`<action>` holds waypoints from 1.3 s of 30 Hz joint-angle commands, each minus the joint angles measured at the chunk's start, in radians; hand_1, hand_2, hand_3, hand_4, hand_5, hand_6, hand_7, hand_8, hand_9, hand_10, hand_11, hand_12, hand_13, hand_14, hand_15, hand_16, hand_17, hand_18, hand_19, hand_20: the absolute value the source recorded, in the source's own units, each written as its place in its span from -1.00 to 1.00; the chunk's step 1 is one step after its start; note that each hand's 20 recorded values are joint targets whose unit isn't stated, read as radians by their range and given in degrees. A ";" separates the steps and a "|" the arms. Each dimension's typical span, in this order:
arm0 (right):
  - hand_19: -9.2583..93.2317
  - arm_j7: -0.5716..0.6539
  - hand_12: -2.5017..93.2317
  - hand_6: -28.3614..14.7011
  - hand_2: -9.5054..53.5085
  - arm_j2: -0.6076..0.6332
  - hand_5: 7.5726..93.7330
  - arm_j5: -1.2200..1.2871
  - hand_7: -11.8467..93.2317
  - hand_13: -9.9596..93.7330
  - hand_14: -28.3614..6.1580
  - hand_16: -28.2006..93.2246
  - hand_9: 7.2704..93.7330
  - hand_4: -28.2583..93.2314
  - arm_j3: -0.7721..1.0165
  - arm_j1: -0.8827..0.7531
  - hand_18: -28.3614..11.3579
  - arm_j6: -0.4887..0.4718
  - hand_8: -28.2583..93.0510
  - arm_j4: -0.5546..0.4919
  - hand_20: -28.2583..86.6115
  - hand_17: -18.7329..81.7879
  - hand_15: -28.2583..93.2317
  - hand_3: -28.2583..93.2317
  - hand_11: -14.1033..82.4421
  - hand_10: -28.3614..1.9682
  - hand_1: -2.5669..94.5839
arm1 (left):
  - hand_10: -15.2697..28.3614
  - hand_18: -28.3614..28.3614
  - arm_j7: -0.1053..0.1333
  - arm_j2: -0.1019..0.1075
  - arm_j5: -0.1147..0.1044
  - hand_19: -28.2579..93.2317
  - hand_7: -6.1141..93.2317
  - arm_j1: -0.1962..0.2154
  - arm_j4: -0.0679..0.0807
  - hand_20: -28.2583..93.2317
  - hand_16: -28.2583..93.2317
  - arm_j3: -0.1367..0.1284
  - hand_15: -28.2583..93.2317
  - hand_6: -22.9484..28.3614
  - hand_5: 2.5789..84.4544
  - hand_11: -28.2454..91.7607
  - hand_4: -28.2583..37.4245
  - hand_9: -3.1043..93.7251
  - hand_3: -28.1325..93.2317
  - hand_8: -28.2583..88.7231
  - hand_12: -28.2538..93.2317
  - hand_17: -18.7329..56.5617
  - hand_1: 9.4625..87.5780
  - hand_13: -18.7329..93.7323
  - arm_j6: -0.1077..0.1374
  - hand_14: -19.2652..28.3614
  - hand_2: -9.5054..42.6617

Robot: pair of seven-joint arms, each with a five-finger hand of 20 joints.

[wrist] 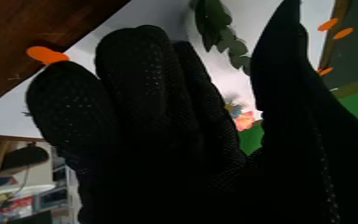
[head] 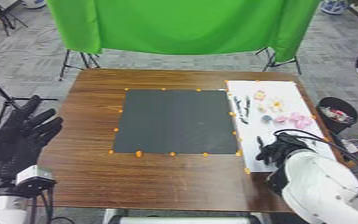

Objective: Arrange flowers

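In the head view my right hand (head: 282,150) is over the near part of the white sheet (head: 262,91), its fingers pointing to the left. In the right wrist view the hand (wrist: 149,105) has straight fingers and the thumb apart, with a green leafy stem (wrist: 220,32) beyond the gap. Dark stems (head: 243,109) lie farther up the sheet, beside a yellow flower (head: 276,105), pink flowers (head: 300,120) and a small blue-grey flower (head: 267,118). My left hand (head: 23,132) is held open off the table's left side.
A dark grey mat (head: 177,121) edged with orange markers lies mid-table. A black bin (head: 337,114) stands off the table's right side. Green cloth (head: 184,25) hangs behind the wooden table (head: 87,170).
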 commanded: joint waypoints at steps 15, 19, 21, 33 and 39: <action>1.00 0.022 -0.57 -0.33 -0.90 0.009 0.45 -0.111 -0.41 0.76 -0.02 -0.34 0.60 -0.84 -0.244 0.043 0.23 -0.090 -0.60 0.068 -0.78 0.78 0.46 0.64 0.00 -0.51 0.00 | 0.57 0.96 -0.043 -0.050 0.034 0.30 -0.71 -0.002 0.003 -0.50 -0.72 -0.014 0.33 0.17 -0.25 -0.11 -0.84 -0.30 0.48 -0.64 -0.35 -0.72 -0.54 -0.31 -0.019 0.94 -0.37; 1.00 0.016 -0.50 -0.25 -0.99 0.007 0.54 -0.123 -0.44 0.80 0.07 -0.32 0.70 -0.86 -0.286 0.056 0.20 -0.072 -0.32 0.087 -0.68 0.77 0.43 0.57 -0.06 -0.32 0.16 | 0.57 0.96 -0.040 -0.043 0.030 0.29 -0.71 -0.003 0.004 -0.50 -0.72 -0.013 0.33 0.17 -0.25 -0.11 -0.84 -0.30 0.48 -0.64 -0.35 -0.72 -0.54 -0.31 -0.018 0.94 -0.37; 1.00 0.009 -0.46 -0.22 -0.99 0.008 0.58 -0.140 -0.44 0.82 0.11 -0.31 0.74 -0.87 -0.306 0.062 0.20 -0.050 -0.30 0.096 -0.63 0.77 0.41 0.55 -0.10 -0.25 0.19 | 0.57 0.96 -0.032 -0.032 0.020 0.29 -0.71 0.000 0.004 -0.50 -0.72 -0.011 0.33 0.17 -0.25 -0.11 -0.84 -0.30 0.48 -0.64 -0.35 -0.72 -0.54 -0.31 -0.014 0.94 -0.37; 1.00 -0.032 -0.47 0.00 -0.90 0.000 0.71 -0.120 -0.40 0.88 0.25 -0.25 0.92 -0.90 -0.290 0.050 0.14 -0.021 -0.22 0.112 -0.27 0.75 0.42 0.58 -0.10 -0.05 0.29 | 0.57 0.95 -0.020 -0.019 0.007 0.29 -0.71 0.008 0.006 -0.50 -0.72 -0.009 0.33 0.17 -0.25 -0.11 -0.84 -0.30 0.48 -0.64 -0.35 -0.72 -0.54 -0.31 -0.008 0.94 -0.37; 1.00 -0.059 -0.50 0.02 -0.86 0.013 0.69 -0.164 -0.35 0.88 0.27 -0.24 0.89 -0.87 -0.313 0.055 0.08 0.037 -0.13 0.110 -0.12 0.74 0.48 0.63 0.02 -0.05 0.24 | 0.57 0.95 -0.039 -0.034 0.020 0.29 -0.71 0.001 0.006 -0.50 -0.72 -0.009 0.33 0.17 -0.25 -0.11 -0.84 -0.30 0.48 -0.64 -0.34 -0.72 -0.54 -0.31 -0.014 0.94 -0.37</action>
